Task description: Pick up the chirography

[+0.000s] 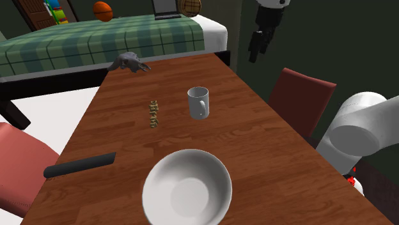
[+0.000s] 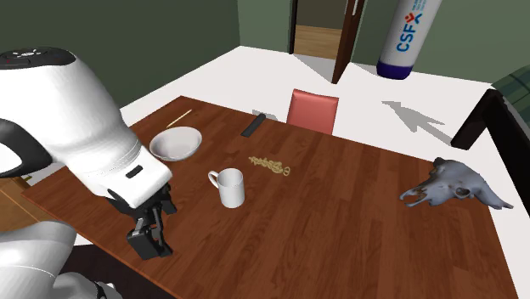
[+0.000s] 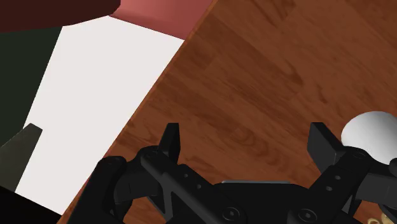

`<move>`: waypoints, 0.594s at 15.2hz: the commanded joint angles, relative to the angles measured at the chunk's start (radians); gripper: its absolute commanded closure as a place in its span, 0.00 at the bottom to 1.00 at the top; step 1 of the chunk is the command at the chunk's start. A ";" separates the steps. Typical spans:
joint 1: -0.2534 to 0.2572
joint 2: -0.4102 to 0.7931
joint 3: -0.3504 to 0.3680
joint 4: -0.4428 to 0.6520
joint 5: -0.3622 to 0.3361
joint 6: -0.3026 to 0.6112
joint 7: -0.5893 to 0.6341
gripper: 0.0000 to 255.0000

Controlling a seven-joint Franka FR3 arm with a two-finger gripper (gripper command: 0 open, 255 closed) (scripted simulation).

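Presently the claw [image 2: 150, 245] is hanging over the near edge of the table [image 2: 357, 221], pointing down at the wood. Its two fingers [image 3: 170, 139] are standing well apart and gripping nothing. Between them the wrist view is showing bare table. White floor [image 3: 95, 95] is showing beyond the edge there.

The chirography [image 2: 270, 164], a small golden strip of curly shapes, is lying flat on the table. It is sitting well apart from the claw, out toward the table's middle. A white mug [image 2: 228, 188] is standing upright roughly between claw and chirography, near the chirography but not touching it. In the wrist view the mug's rounded white side is peeking in just outside one finger.

A white bowl [image 2: 176, 144] is sitting farther across the table from the claw, off to one side of the mug and apart from it. Beyond the bowl, at the table's far edge from the claw, a dark bar-shaped thing [image 2: 253, 125] is lying flat. A red chair [image 2: 312, 110] is standing just past that edge.

A grey skull [image 2: 454, 187] is resting far from the claw, toward the table's other end. It is lying well beyond the chirography.

The white arm [image 2: 93, 136] is bulking large above the claw, bending down toward the table edge.
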 commanded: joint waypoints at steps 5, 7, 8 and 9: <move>0.007 0.064 0.097 0.010 0.048 0.043 0.142 0.00; 0.008 0.106 0.144 0.024 0.068 0.065 0.213 0.00; 0.008 0.129 0.168 0.033 0.076 0.076 0.249 0.00; 0.008 0.154 0.191 0.044 0.083 0.087 0.284 0.00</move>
